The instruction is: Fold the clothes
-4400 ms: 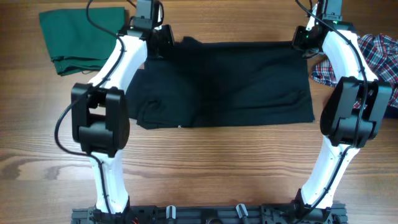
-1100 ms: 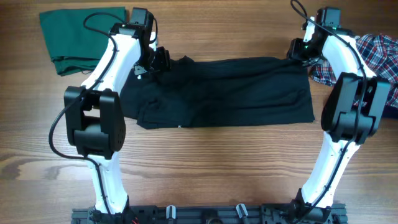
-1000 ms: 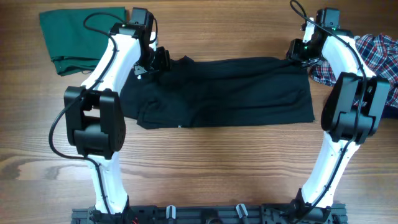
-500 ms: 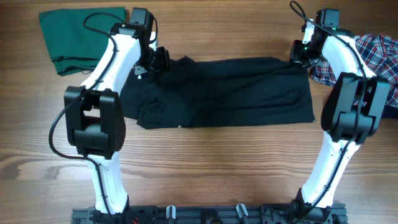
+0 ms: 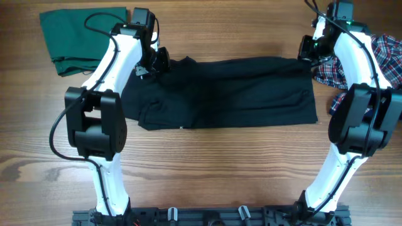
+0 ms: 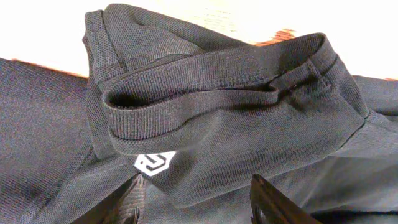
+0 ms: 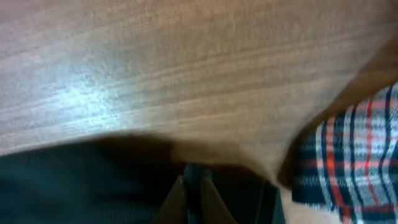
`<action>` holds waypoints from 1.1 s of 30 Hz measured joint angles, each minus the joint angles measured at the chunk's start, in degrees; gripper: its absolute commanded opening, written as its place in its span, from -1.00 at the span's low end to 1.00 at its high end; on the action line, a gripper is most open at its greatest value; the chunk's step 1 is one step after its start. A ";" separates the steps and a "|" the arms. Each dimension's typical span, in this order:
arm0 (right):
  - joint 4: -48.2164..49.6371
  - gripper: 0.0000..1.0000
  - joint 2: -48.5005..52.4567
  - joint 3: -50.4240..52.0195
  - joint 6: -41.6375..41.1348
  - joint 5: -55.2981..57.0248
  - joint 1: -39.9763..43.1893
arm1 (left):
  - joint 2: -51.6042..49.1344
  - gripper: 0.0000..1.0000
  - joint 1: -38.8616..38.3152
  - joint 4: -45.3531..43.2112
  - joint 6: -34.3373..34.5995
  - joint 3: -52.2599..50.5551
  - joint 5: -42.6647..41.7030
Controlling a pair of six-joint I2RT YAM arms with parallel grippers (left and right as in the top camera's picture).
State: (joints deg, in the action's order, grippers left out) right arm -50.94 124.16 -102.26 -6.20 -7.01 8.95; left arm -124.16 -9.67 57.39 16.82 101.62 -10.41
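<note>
Shirt cloth: The black shirt [image 5: 220, 94] was soft and knitted, with tiny bumps all over it.
Shirt shape: It lay flat like a long, wide block. One corner had a thick ribbed band [image 6: 211, 93] curled into a loop, with a small white logo [image 6: 154, 163] just under it.
Tabletop: The tabletop [image 5: 207, 169] was brown wood with long thin lines in it.
Other cloth: A folded green cloth [image 5: 78, 37] lay just beside the left hand, on its outer side. A red, white and blue checked shirt [image 5: 380, 56] lay just beside the right hand, on its outer side.
Left hand: The left hand [image 5: 160, 61] had its two dark fingers [image 6: 283, 202] wide apart. The ribbed band and the logo lay right in front of them, and black cloth filled the gap.
Right hand: The right hand [image 5: 308, 50] had its fingers [image 7: 177, 193] pressed together. That view was blurry, so I could not tell if any cloth was pinched. Dark cloth lay on both sides of the fingertips.
Where the shirt was: It stretched between the two hands, with one far corner at each hand.
</note>
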 measured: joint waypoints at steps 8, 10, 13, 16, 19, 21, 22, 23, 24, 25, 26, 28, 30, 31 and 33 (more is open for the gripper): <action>-6.40 -0.91 0.00 0.00 -1.51 0.00 0.00 | 0.00 0.08 0.00 0.02 0.00 0.00 0.00; -7.96 -0.91 0.00 0.00 -2.03 0.00 0.00 | 0.00 0.08 0.00 0.02 0.00 0.00 0.00; -10.91 -0.82 0.00 0.00 -3.74 0.02 0.00 | 0.00 0.10 0.00 0.02 0.00 0.00 0.00; -13.70 -0.62 0.00 -0.02 -5.14 1.11 -0.02 | 0.00 0.15 0.00 0.02 0.00 0.00 0.00; -16.11 -0.27 0.00 -0.02 -6.60 3.19 0.00 | 0.00 0.16 0.00 0.02 0.00 0.00 0.00; -16.39 -0.28 0.00 -0.02 -7.06 4.13 0.00 | 0.00 0.18 0.00 0.02 0.00 0.00 0.00; -16.37 -0.29 0.00 -0.02 -7.26 4.33 0.00 | 0.00 0.23 0.00 0.02 0.00 0.00 0.00; -16.39 -0.32 0.00 0.00 -7.67 4.50 0.00 | 0.00 0.25 0.00 0.04 -0.15 0.00 0.00; -16.39 -0.36 0.00 -0.02 -8.59 4.50 0.00 | 0.00 0.23 0.00 0.22 -0.44 0.00 0.00; -16.39 -0.38 0.00 -0.02 -9.07 4.52 0.00 | 0.00 0.20 0.00 0.81 -1.14 0.00 0.04; -16.48 -0.41 0.00 -0.02 -9.68 4.50 0.00 | 0.00 0.14 0.00 1.09 -1.31 0.00 0.09; -16.92 -0.44 0.00 -0.02 -10.49 4.02 0.00 | 0.00 0.15 0.00 2.23 -1.84 0.00 0.52; -16.90 -0.40 0.00 -0.02 -10.73 1.51 0.00 | 0.00 0.29 0.00 2.27 -3.08 0.00 0.63; -16.76 -0.36 0.00 -0.02 -10.73 0.39 0.00 | 0.00 0.31 0.00 2.16 -3.65 0.00 0.50; -15.19 -0.26 0.00 0.00 -10.93 -1.66 -0.02 | 0.00 0.46 0.00 1.49 -4.79 0.00 0.07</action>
State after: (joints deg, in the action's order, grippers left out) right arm -66.13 124.16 -102.26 -17.12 -8.67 8.93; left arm -124.16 -9.67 58.87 12.03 101.62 -10.35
